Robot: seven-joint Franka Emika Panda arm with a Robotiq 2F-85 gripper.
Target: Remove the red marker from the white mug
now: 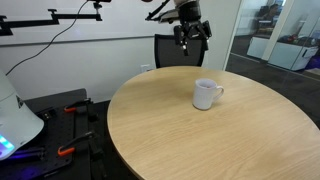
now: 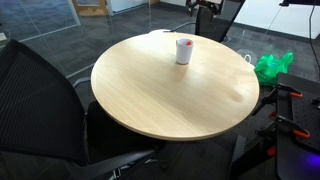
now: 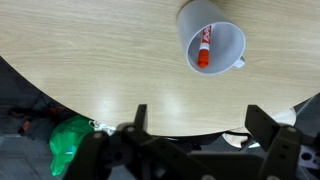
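Note:
A white mug [image 1: 207, 94] stands upright on the round wooden table [image 1: 180, 125]; it also shows in an exterior view [image 2: 184, 50] and from above in the wrist view [image 3: 212, 38]. A red marker [image 3: 203, 48] lies inside the mug, seen in the wrist view and an exterior view. My gripper [image 1: 191, 33] hangs high above the table's far edge, well clear of the mug; it also shows in an exterior view [image 2: 206, 8]. In the wrist view its fingers [image 3: 196, 128] are spread wide and hold nothing.
A black office chair [image 1: 178, 50] stands behind the table and another [image 2: 40, 100] is close to the near side. A green bag [image 2: 271, 66] lies on the floor beside the table. Black equipment with red clamps [image 1: 66, 125] sits by the table.

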